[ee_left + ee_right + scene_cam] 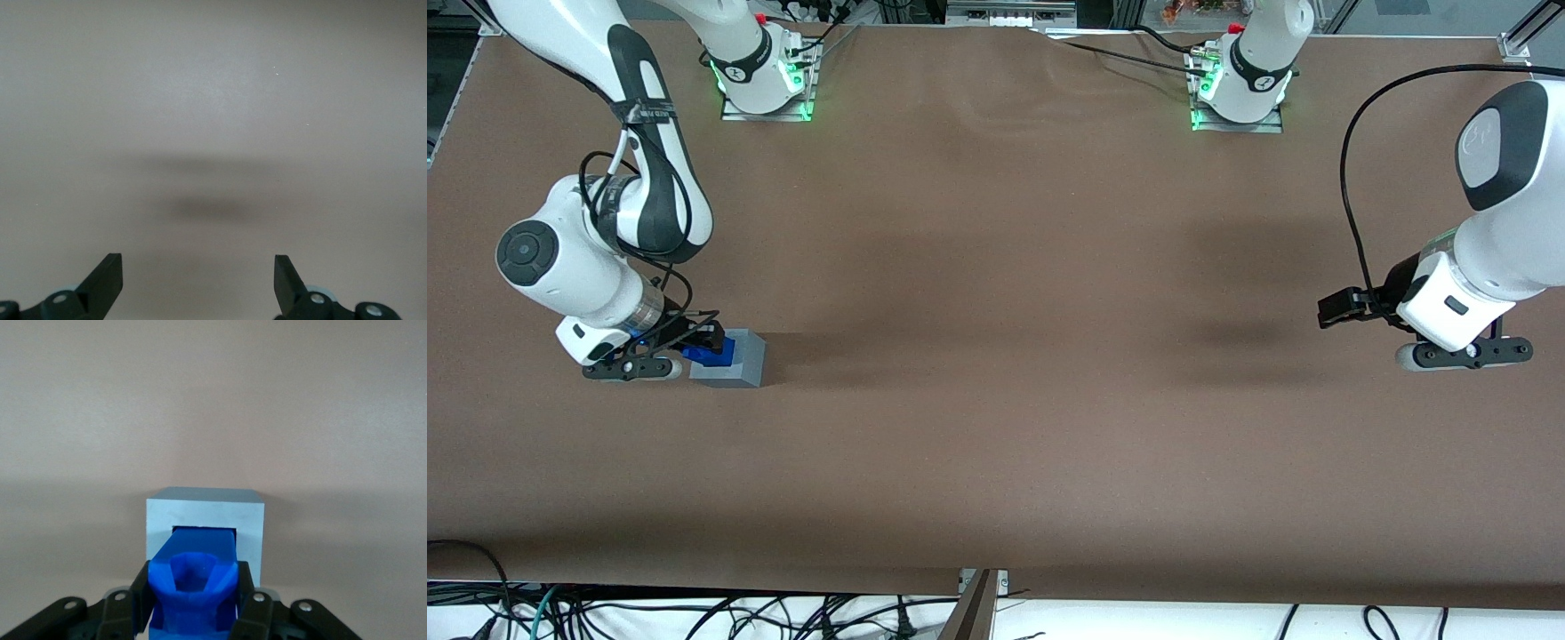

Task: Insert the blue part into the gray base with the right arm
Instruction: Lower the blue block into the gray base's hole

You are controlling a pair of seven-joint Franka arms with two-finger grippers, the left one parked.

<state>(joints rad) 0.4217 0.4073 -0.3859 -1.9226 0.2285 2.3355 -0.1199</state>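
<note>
The gray base (pixel 734 361) stands on the brown table at the working arm's end. The blue part (pixel 710 351) sits at the base's top face, and its lower end reaches into the square recess. My right arm's gripper (pixel 703 342) is directly over the base and is shut on the blue part. In the right wrist view the blue part (pixel 193 583) is pinched between both black fingers (pixel 243 583), with the gray base (pixel 205 513) just under it and the recess filled with blue.
The brown table (pixel 996 427) stretches wide toward the parked arm's end. Both arm bases (pixel 765 80) stand at the table edge farthest from the front camera. Cables lie on the floor near the front edge.
</note>
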